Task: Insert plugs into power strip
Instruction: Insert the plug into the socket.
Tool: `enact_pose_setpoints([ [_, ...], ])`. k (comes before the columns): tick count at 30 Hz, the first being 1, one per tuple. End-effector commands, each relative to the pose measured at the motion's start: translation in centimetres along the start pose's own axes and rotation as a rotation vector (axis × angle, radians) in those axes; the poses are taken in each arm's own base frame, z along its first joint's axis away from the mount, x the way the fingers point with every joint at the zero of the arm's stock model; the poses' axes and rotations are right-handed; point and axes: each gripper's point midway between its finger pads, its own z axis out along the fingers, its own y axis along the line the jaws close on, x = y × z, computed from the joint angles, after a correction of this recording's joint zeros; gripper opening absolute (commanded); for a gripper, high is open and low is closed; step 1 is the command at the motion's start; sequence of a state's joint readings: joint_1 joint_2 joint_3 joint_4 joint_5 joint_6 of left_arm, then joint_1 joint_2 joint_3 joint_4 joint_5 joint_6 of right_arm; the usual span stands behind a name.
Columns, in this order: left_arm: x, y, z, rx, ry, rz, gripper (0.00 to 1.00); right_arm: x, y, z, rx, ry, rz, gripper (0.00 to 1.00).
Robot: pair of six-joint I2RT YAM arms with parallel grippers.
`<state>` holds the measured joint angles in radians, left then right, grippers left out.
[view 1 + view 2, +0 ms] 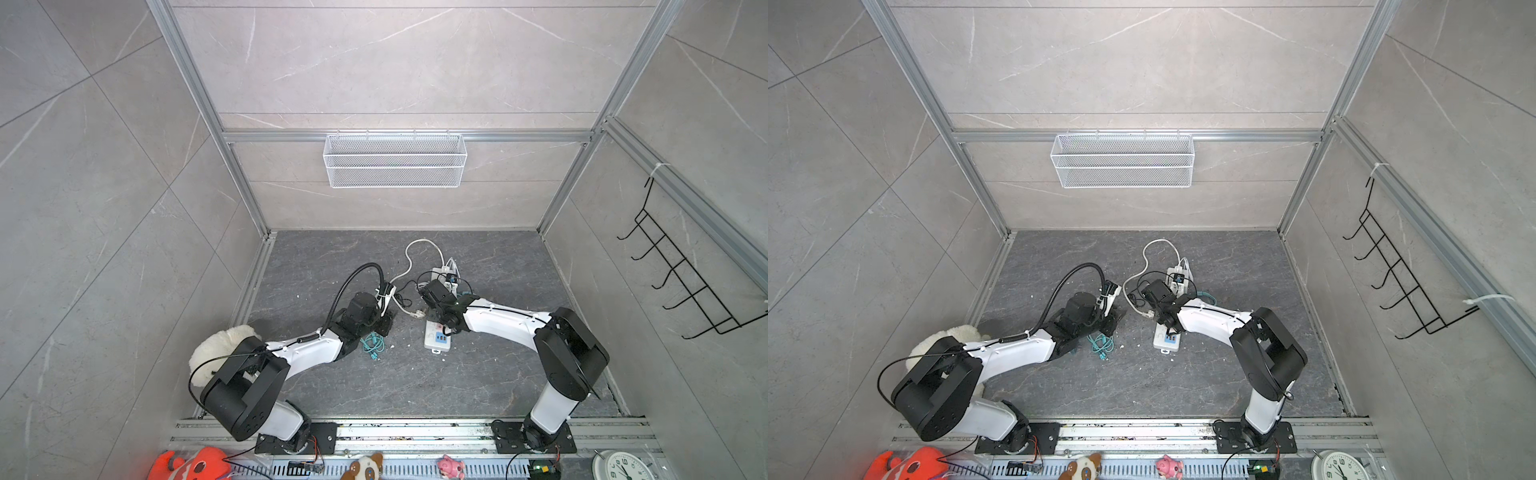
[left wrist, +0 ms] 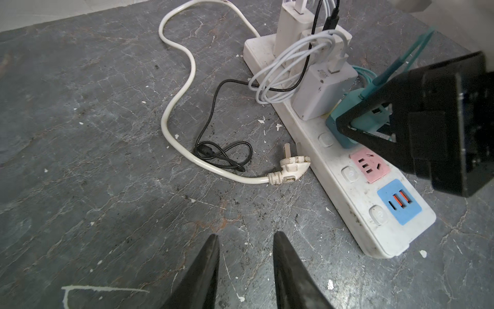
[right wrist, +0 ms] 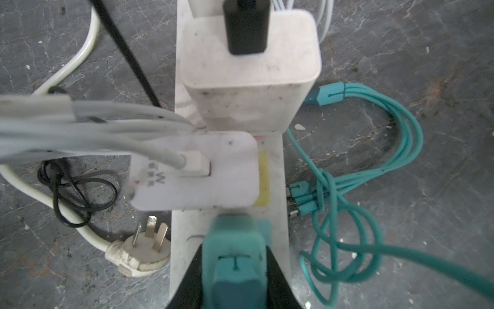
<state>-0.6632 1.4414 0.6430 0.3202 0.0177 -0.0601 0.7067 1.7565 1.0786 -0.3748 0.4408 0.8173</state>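
The power strip [image 2: 334, 171] [image 1: 432, 338] lies on the dark floor, running away from me. Three white plugs stand in its far sockets, the nearest [image 2: 318, 91] [image 3: 195, 171] beside another [image 3: 251, 67]. My right gripper [image 3: 234, 256] is shut on a teal plug [image 2: 344, 131] [image 3: 232, 240] that it holds upright on the strip, between the nearest white plug and the pink socket [image 2: 369, 166]. How deep the teal plug sits is hidden. My left gripper [image 2: 246, 235] [image 1: 386, 324] hovers open over bare floor left of the strip. A teal coiled cable [image 1: 372, 345] lies by the left forearm.
The strip's thick white cord [image 2: 173, 80] loops left and ends in a pronged plug [image 2: 291, 168] beside the strip. A black cable loop [image 2: 222, 157] lies there too. The held plug's teal cable [image 3: 401, 160] coils right of the strip. A mesh basket [image 1: 395, 160] hangs on the back wall.
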Motion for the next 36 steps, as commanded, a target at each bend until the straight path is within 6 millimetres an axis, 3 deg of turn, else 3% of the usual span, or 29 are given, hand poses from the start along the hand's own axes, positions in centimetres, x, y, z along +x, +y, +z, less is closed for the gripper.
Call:
enact_pose_setpoints([
  [1,-1.4,1.5,-1.2,-0.092,-0.029,0.001,0.41,5.3,-2.2,2.5,0.089,0.175,-0.039,0.02],
  [5,-0.6,4.6,-3.2,-0.251,0.028,-0.109,0.50,5.8,-2.3,3.0,0.096,0.210,-0.041,0.03],
  [8,0.6,7.7,-5.7,-0.397,0.082,-0.241,0.56,5.5,-2.7,3.2,0.088,0.227,-0.026,0.04],
  [14,4.9,10.9,-10.0,-0.539,0.227,-0.574,0.63,5.2,-2.9,3.8,0.070,0.243,-0.022,0.05],
  [19,8.6,10.3,-11.3,-0.562,0.352,-0.698,0.70,5.4,-3.2,4.2,0.055,0.247,-0.012,0.08],
  [22,9.7,9.2,-11.6,-0.521,0.358,-0.774,0.74,5.4,-3.1,4.1,0.042,0.244,-0.014,0.12],
  [23,10.0,8.8,-11.8,-0.508,0.353,-0.804,0.82,5.3,-2.9,4.1,0.033,0.242,-0.012,0.16],
  [24,10.3,8.5,-12.1,-0.498,0.345,-0.834,0.99,5.2,-2.7,4.0,0.026,0.241,-0.012,0.18],
  [27,11.2,8.2,-13.2,-0.507,0.307,-0.893,0.96,5.1,-2.4,4.0,0.008,0.241,-0.014,0.23],
  [31,12.5,8.5,-14.6,-0.557,0.285,-0.931,0.99,5.1,-2.0,4.0,-0.007,0.240,-0.017,0.29],
  [36,13.8,8.0,-14.1,-0.547,0.297,-0.991,1.00,5.0,-1.8,4.0,-0.026,0.240,-0.016,0.35],
])
